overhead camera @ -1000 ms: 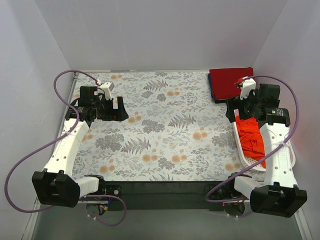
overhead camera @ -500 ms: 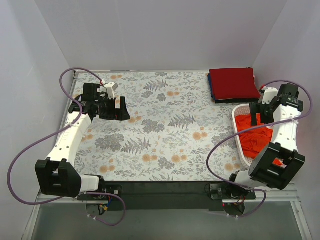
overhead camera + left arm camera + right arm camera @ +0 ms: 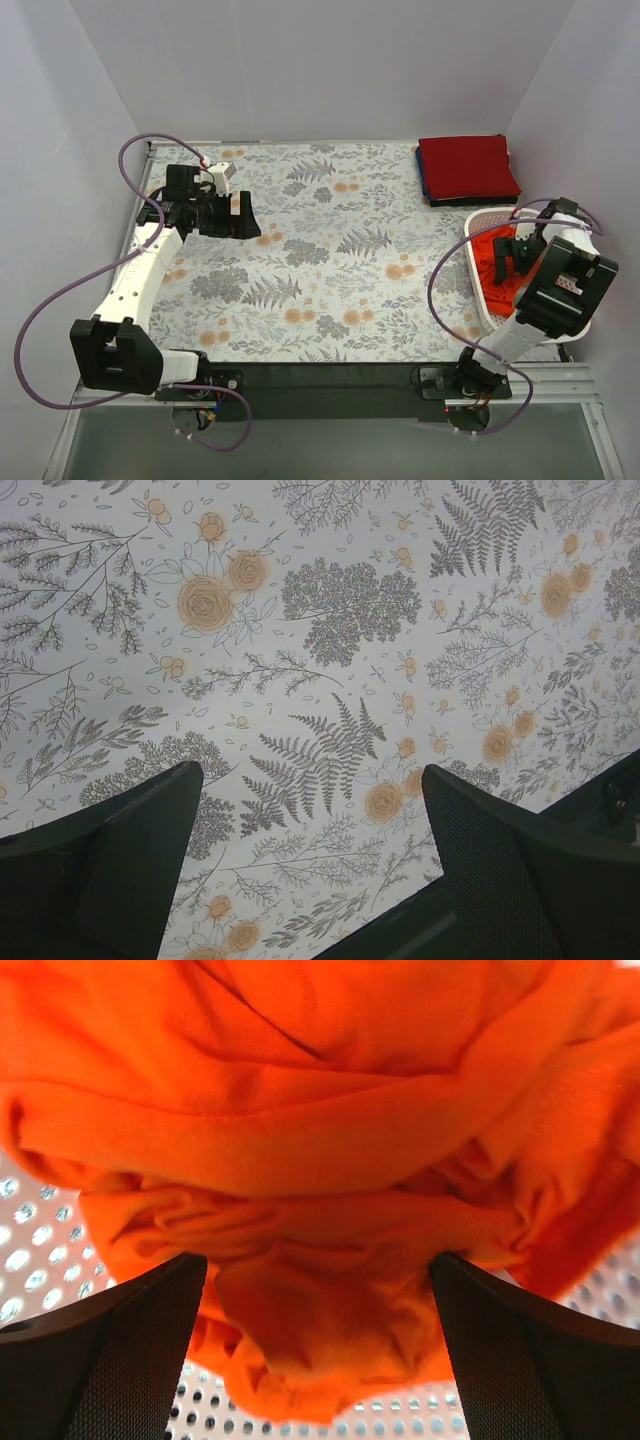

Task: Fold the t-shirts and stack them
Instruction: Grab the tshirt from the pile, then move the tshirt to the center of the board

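Presently my right gripper (image 3: 315, 1260) hangs over the orange-red t-shirt (image 3: 320, 1150), jaws spread wide and closed on nothing. The shirt lies crumpled inside the white perforated basket (image 3: 479, 292), which stands at the right edge of the table toward the near side.

Handling, as I judge it: the shirt is light, limp cotton, neither fragile nor slippery. It will sag and trail when lifted, and it keeps no shape of its own. A raised fold or ridge at the top of the heap is the best place to pinch. The fingers then close on cloth only and stay off the basket floor, whose holes show on either side in the wrist view.

Surroundings: a folded crimson t-shirt (image 3: 468, 167) sits at the far right corner, with a thin edge of a blue t-shirt (image 3: 422, 183) showing beneath it. This stack lies just beyond the basket. The basket wall rings the shirt, so a trailing hem could catch on the rim.

My left gripper (image 3: 310, 770), jaws likewise apart and empty, hovers above the floral cloth (image 3: 330, 250) near the left edge, well apart from the basket.
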`<state>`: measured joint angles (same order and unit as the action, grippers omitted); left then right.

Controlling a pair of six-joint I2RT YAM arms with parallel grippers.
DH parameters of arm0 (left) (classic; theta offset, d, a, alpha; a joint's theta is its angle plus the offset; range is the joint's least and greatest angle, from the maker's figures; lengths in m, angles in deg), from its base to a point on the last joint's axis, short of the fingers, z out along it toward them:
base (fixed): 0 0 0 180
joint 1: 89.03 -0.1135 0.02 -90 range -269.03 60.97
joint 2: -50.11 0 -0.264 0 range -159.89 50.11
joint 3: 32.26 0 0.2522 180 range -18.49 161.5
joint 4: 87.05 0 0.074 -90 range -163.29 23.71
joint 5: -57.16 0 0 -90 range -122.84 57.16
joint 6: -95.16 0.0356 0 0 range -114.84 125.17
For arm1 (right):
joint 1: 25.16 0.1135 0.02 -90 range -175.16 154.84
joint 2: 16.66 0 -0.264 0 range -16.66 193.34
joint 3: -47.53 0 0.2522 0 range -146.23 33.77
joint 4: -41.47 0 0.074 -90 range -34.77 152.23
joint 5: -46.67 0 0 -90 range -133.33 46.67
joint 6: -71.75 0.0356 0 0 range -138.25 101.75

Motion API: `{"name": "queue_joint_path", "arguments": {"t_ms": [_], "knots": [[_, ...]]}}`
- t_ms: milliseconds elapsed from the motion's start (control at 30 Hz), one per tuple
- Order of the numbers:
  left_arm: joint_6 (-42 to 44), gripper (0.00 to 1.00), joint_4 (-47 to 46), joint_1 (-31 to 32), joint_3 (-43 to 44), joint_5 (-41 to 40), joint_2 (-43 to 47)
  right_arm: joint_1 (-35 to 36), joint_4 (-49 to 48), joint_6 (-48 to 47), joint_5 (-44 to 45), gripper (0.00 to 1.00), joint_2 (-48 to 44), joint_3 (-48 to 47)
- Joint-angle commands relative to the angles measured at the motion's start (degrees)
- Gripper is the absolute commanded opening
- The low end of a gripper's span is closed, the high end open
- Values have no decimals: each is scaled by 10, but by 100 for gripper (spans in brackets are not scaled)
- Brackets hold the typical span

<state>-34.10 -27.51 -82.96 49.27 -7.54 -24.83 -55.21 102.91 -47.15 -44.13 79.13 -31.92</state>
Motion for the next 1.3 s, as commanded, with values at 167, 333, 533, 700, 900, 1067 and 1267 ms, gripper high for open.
{"name": "queue_joint_path", "arguments": {"t_ms": [167, 333, 533, 700, 900, 1067, 1267], "knots": [[-10, 92, -24, -4, -11, 10, 8, -5, -58, -18, 19, 63, -2, 69], [-23, 92, -36, -4, -16, 2, 1, -19, 2, -49, -9, 14, -61, 26], [-41, 92, -39, -4, 16, 19, -3, -22, 120, -56, -159, 1, -153, -183], [-63, 92, -36, -8, 42, 54, -11, 0, 190, -38, -336, 1, -164, -373], [-109, 91, -39, -34, 77, 82, 0, 157, 153, 34, -397, 1, -163, -456], [-123, 92, -32, -50, 112, 88, 10, 340, 57, 62, -352, 1, -159, -396], [-121, 95, -23, -60, 105, 81, 37, 505, 47, 2, -299, 65, -114, -344]]}}
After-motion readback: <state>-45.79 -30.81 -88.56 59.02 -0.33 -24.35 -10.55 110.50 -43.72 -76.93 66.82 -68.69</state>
